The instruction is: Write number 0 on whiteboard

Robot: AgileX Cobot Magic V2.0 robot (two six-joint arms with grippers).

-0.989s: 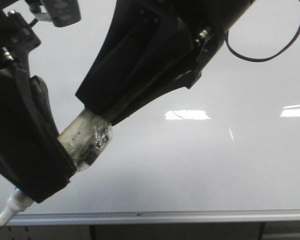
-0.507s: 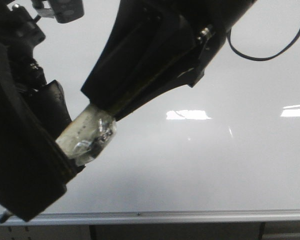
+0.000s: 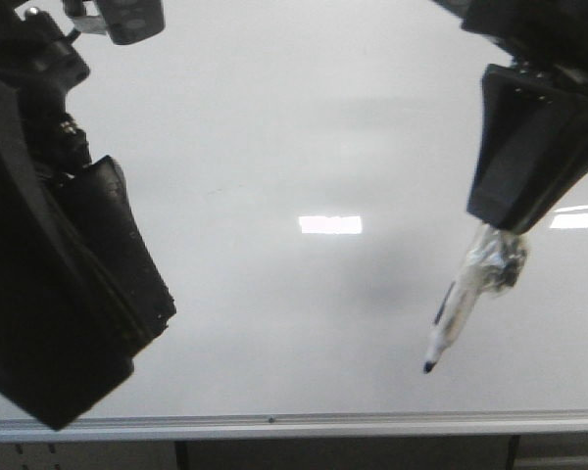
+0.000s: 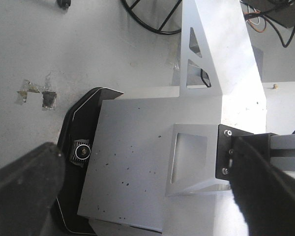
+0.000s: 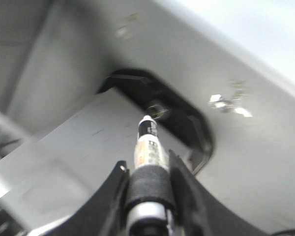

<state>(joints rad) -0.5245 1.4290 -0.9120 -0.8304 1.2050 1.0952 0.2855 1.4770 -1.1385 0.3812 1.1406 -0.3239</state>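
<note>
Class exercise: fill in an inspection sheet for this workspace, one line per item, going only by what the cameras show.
Surface: large glossy grey-white whiteboard, silver frame, glare patches.
Job's things: white marker pen, uncapped, dark tip pointing down; no number 0 seen.
Clutter: nothing seen.
End effectors: right end effector shut on the marker pen; left end effector open, empty.
Cables: black cables in the left wrist view.
Surroundings: perforated metal plate, metal bracket.

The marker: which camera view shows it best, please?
The front view: the marker hangs from the right tool, its black tip and most of its body visible against the whiteboard. The right wrist view shows it foreshortened and blurred between the fingers. The left wrist view does not show it.
</note>
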